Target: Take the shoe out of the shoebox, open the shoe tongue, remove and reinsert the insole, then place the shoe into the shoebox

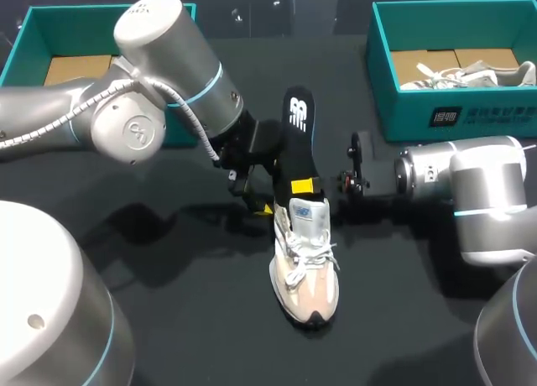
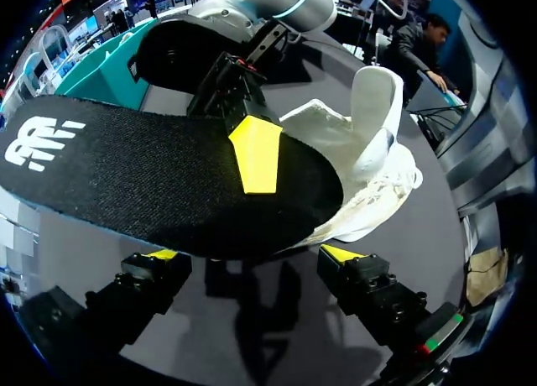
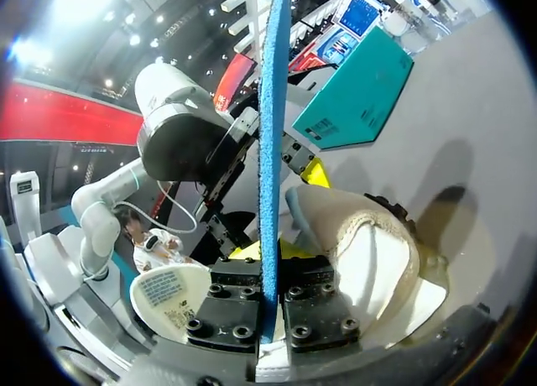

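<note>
Insole (image 1: pixel 298 138) and shoe (image 1: pixel 306 264) line up at the middle of the bench (image 1: pixel 193 319). The black insole is pinched across its two faces by the right claw (image 1: pixel 306 185), on the arm from 3 o'clock. Its long axis runs 12 to 6, with the logo end out toward 12 and the other end dipping at the shoe's heel opening.

The shoe sits on its sole along the same line, toe to 6 o'clock, tongue standing up. The left claw (image 1: pixel 252 195) is spread at the insole's 9 o'clock side, just beside the heel, its yellow tips gripping nothing. From that arm's wrist camera the insole (image 2: pixel 151 176) hangs ahead of the open fingers, with the shoe (image 2: pixel 361 151) beyond.

With insole and shoe in line, the coming move looks like a slide along that 12-to-6 axis. The right arm, the one holding the insole, is placed to make it. Whether the insole's front end is inside the shoe cannot be told.
</note>
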